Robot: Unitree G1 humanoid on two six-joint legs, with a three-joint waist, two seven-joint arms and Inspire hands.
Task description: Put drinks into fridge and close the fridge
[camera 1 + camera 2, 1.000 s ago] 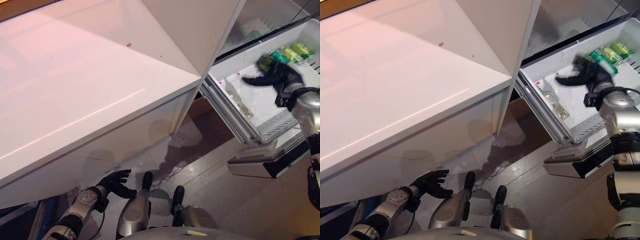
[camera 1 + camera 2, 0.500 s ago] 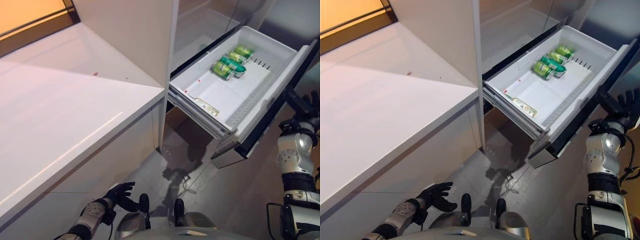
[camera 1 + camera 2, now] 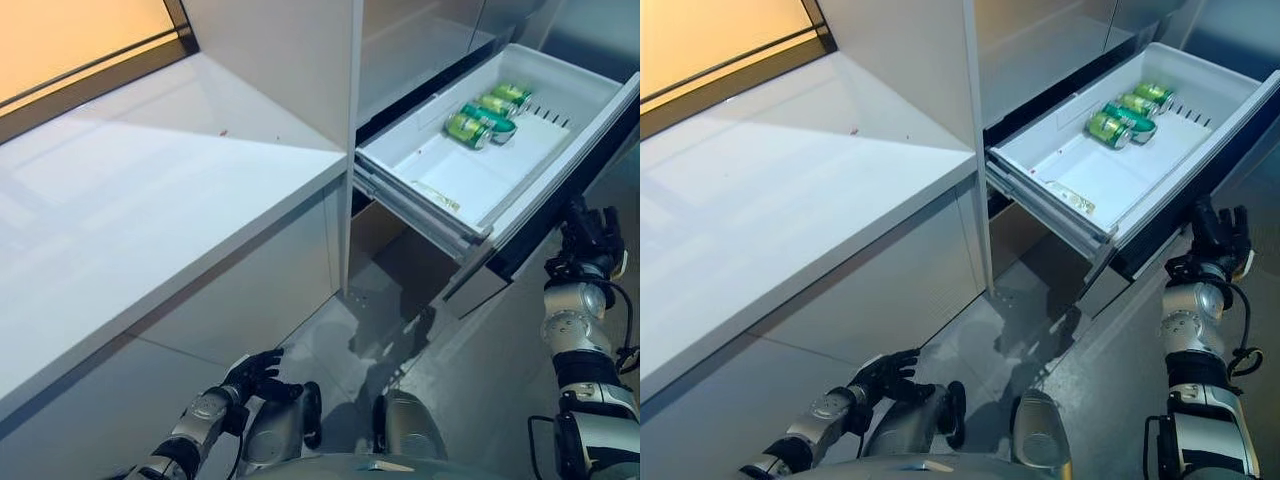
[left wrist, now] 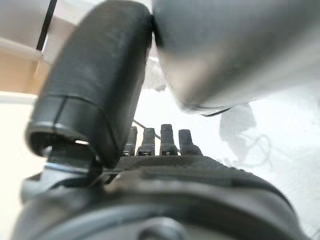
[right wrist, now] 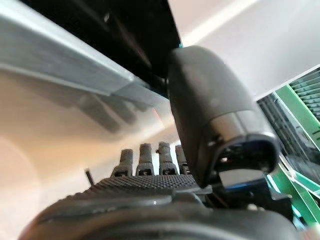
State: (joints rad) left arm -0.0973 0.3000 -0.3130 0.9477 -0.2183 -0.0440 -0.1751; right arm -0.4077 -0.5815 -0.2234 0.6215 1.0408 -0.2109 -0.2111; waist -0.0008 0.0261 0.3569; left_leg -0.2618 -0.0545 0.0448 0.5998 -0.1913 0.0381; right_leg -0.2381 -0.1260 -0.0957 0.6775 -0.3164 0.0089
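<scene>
Green cans lie side by side at the far end of the white fridge drawer, which stands pulled out at the upper right. They also show in the right eye view. My right hand is open and empty, fingers straight, just below the drawer's dark front panel. In the right wrist view my fingers point at the underside of that front. My left hand hangs low at the lower left, open and empty.
A white counter fills the left half, with a white cabinet side between it and the fridge. An orange-lit window ledge is at the top left. Grey floor lies under the open drawer.
The camera has shifted. My right hand has come out of the drawer, where it was by the cans, and now sits below the drawer's front. The cans stay in the drawer.
</scene>
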